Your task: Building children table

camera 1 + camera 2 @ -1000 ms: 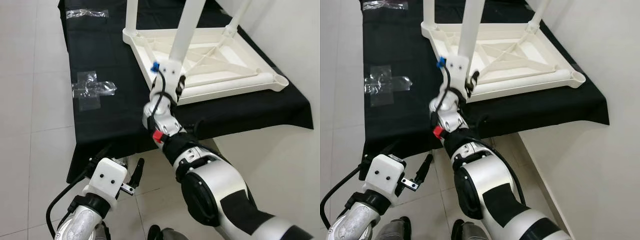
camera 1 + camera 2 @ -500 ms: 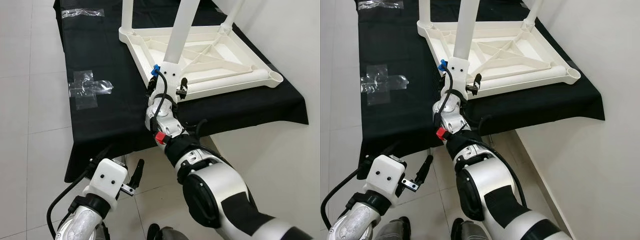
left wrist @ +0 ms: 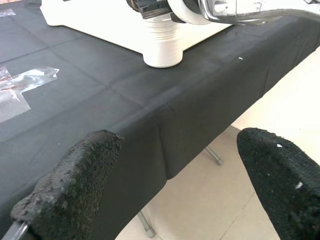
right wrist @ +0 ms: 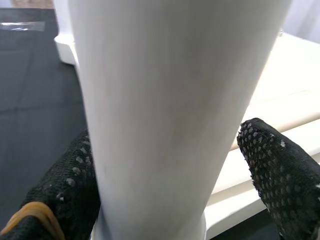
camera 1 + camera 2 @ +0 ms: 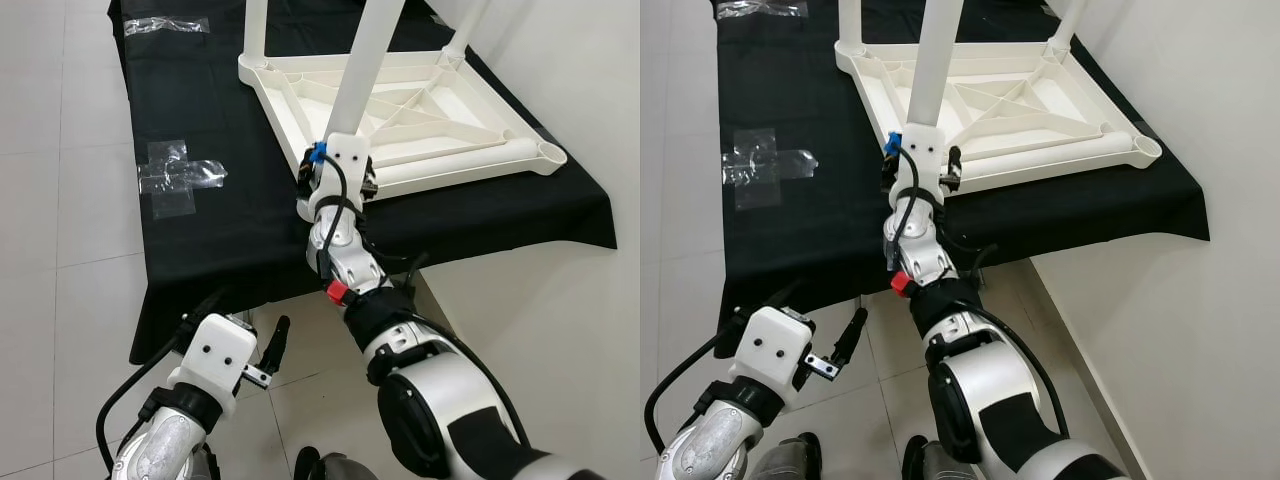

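Tape [image 5: 178,178], clear and crinkled, was stuck in a patch on the left part of the black cloth [image 5: 215,225] that covered the stand before me. Another strip of tape [image 5: 163,26] lay at the far left corner. Below the cloth's near edge, over the pale tiled floor [image 5: 45,310], I held my left gripper [image 5: 268,352] low and idle, its two black fingers [image 3: 70,187] spread wide with nothing between them.

Further right, the white plastic table [image 5: 440,125] lay upside down on the cloth, ribbed underside up, close to the white wall [image 5: 590,70] on the right. Two legs stood upright at its far corners, and its near right corner showed an open socket [image 5: 551,153]. At the near left corner a third leg [image 5: 365,75] rose, leaning a little. My right gripper [image 5: 338,178] was at the foot of that leg, by the corner of the frame. In the wrist view my right fingers [image 4: 277,170] sat on either side of the leg [image 4: 165,100]; the one pad was against it, the other showed a slight gap, so I cannot tell whether I truly clamped it.
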